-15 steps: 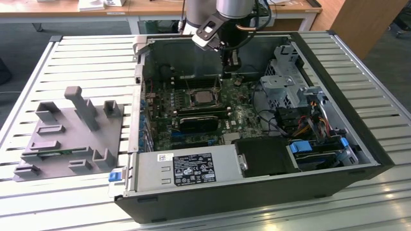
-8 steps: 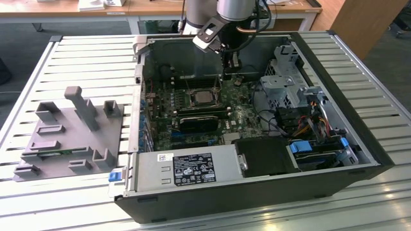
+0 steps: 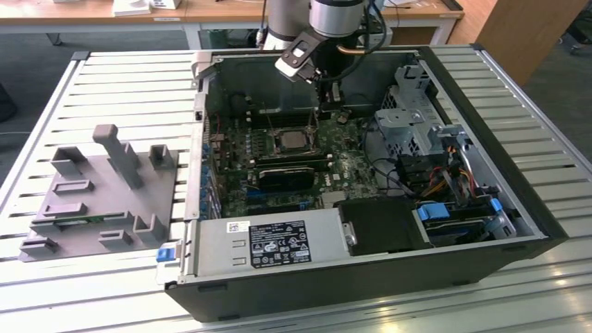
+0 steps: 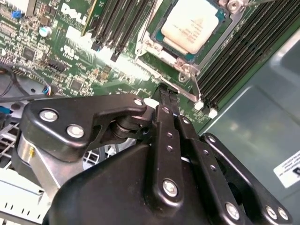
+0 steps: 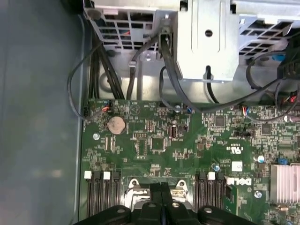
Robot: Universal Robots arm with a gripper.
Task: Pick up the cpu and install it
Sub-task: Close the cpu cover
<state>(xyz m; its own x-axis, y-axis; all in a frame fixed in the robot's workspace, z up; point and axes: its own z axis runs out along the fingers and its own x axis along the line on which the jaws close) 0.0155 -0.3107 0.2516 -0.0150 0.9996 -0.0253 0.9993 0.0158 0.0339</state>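
Open computer case (image 3: 523, 182) on a slatted table (image 3: 111, 76), circuit board (image 5: 154, 140) facing up. The gripper (image 3: 328, 109) hangs inside the case, which is open above it. Its fingers (image 4: 165, 112) are closed against each other, tip to tip. A bare case wall (image 4: 253, 108) stands close beside the fingers. In the first wrist view, a metal drive cage (image 5: 206, 42) and black cables (image 5: 171, 75) rise beyond them. Memory slots (image 4: 234, 61) run in rows on both sides of the fingertips. The cpu (image 4: 194, 23) lies flat in its socket, ringed by the metal socket frame (image 4: 154, 69), just ahead of the fingertips and apart from them. White lettering (image 5: 236, 180) is printed on the board. There is a white sticker (image 4: 288, 168) on the wall, and a printed label (image 3: 277, 243) covers the power supply (image 3: 213, 253).
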